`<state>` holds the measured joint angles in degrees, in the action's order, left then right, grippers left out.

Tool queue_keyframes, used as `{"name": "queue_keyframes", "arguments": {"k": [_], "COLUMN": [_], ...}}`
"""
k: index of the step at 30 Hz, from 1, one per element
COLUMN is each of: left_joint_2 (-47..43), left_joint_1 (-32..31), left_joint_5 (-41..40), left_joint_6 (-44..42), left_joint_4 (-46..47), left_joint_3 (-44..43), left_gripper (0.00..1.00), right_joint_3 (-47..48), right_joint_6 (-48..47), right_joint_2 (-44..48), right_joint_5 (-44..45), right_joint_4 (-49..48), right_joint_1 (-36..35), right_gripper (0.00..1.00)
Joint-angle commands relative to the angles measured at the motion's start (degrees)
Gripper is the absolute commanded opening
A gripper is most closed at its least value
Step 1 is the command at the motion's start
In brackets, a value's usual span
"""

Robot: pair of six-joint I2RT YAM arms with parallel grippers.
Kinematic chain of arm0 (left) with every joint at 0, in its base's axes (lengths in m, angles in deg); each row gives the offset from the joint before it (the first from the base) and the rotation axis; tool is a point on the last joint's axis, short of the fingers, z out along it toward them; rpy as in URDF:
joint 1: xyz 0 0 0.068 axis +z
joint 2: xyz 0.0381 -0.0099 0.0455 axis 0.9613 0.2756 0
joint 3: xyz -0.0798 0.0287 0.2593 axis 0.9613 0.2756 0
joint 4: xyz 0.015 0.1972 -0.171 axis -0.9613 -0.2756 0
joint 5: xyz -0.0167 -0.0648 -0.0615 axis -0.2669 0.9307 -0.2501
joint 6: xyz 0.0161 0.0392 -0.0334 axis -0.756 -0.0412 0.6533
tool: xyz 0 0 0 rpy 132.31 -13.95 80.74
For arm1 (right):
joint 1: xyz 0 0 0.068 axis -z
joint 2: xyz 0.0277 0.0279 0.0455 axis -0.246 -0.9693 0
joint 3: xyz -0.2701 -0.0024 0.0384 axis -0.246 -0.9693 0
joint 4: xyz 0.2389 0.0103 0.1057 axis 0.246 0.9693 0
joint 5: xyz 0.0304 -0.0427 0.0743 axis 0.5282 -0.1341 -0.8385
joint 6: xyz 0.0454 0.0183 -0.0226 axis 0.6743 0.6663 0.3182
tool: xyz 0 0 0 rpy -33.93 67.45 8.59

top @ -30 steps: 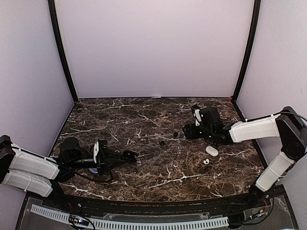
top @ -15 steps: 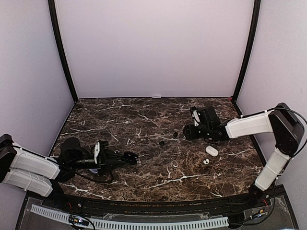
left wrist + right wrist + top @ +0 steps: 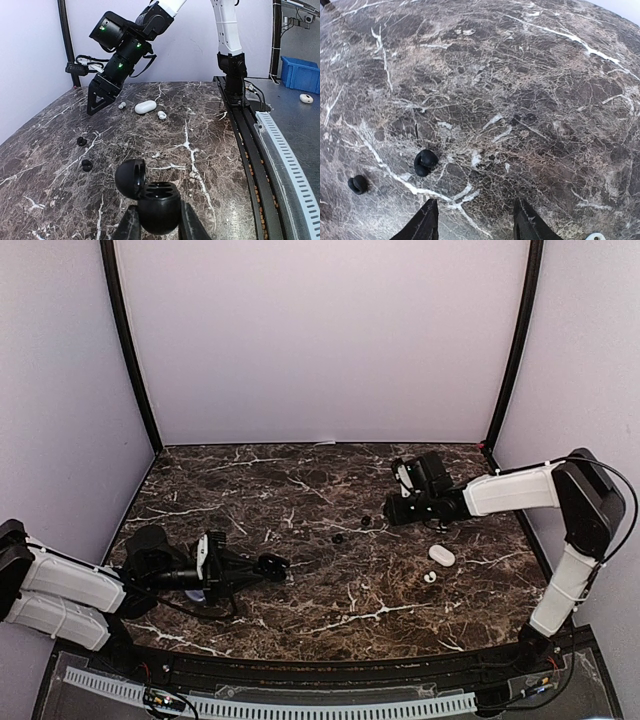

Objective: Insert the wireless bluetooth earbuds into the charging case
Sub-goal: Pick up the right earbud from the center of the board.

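Two black earbuds (image 3: 425,162) lie loose on the tabletop (image 3: 520,75), just left of the right pincer (image 3: 475,217), open and empty; closing off-centre could flick one away. The left pincer (image 3: 157,226) grips the open black charging case (image 3: 159,202).

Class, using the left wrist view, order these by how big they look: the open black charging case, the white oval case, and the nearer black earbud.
1. Open black charging case: largest, though being nearest the camera exaggerates it.
2. Glossy white oval case.
3. Nearer small black earbud: smallest.
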<state>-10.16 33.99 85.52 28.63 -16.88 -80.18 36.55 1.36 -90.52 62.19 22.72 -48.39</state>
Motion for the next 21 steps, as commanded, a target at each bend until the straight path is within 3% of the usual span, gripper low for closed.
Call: {"name": "queue_keyframes", "arguments": {"k": [1, 12, 21], "left_joint_2": [0.69, 0.32, -0.08], "left_joint_1": [-0.11, -0.12, -0.14], "left_joint_5": [1.01, 1.17, 1.23], "left_joint_6": [0.93, 0.91, 1.0], "left_joint_4": [2.08, 1.55, 1.29], "left_joint_3": [-1.28, -1.41, -1.4], "left_gripper": [0.06, 0.06, 0.06], "right_joint_3": [2.32, 11.49, 15.66], "right_joint_6": [-2.21, -4.74, -4.44], "right_joint_2": [-1.55, -10.31, -15.63], "right_joint_5": [0.1, -9.95, -10.91], "right_joint_4": [2.46, 4.68, 5.56], "right_joint_1": [0.4, 0.51, 0.49], "right_gripper": [0.5, 0.46, 0.39]}}
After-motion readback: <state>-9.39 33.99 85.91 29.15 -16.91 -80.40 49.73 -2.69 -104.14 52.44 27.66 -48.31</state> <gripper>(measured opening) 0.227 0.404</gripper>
